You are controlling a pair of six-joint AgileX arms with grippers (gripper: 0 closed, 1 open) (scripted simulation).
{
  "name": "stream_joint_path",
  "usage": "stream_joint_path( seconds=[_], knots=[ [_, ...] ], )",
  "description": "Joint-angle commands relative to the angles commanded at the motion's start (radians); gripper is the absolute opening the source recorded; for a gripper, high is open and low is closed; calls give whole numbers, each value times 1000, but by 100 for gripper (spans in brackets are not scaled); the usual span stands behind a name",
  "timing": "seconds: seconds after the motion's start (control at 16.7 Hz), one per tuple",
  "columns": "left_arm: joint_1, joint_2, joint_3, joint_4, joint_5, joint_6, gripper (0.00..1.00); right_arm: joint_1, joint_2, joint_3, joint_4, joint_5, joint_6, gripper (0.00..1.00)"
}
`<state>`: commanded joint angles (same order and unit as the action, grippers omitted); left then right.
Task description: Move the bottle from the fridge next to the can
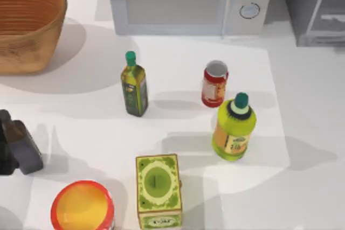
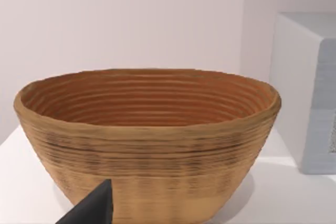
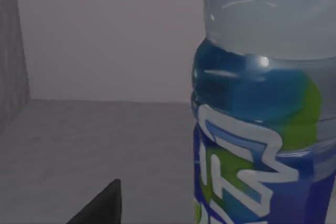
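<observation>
The bottle [image 3: 268,129], clear plastic with a blue-and-green label, stands upright very close in the right wrist view, on the grey floor inside the fridge [image 3: 79,135]. A dark part of my right gripper [image 3: 100,208] shows beside it. In the top view the fridge [image 1: 315,9] is the dark-grey box at the back right corner. The small red can [image 1: 214,83] stands in the middle of the table. My left gripper [image 1: 21,152] is parked at the table's left edge, facing the basket.
A woven basket [image 1: 24,25] sits back left, a pale microwave [image 1: 183,1] at the back. A dark green oil bottle [image 1: 134,84], a fat yellow-green bottle [image 1: 234,127], a green carton [image 1: 157,189] and a red tub [image 1: 82,207] stand around the can.
</observation>
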<state>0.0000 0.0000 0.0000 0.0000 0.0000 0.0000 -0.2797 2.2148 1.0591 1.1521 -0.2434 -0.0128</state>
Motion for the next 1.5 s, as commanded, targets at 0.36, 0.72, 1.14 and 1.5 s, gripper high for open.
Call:
stream_joint_path(
  seconds=[0.36, 0.72, 1.14, 1.5],
  knots=[
    [0, 0, 0, 0, 0, 0, 100, 9, 32, 63, -32, 9, 0, 100],
    [0, 0, 0, 0, 0, 0, 100, 28, 135, 272, -136, 30, -1, 100],
    [0, 0, 0, 0, 0, 0, 100, 32, 149, 301, -152, 33, -1, 85],
    [0, 0, 0, 0, 0, 0, 100, 32, 149, 301, -152, 33, -1, 40]
  ],
)
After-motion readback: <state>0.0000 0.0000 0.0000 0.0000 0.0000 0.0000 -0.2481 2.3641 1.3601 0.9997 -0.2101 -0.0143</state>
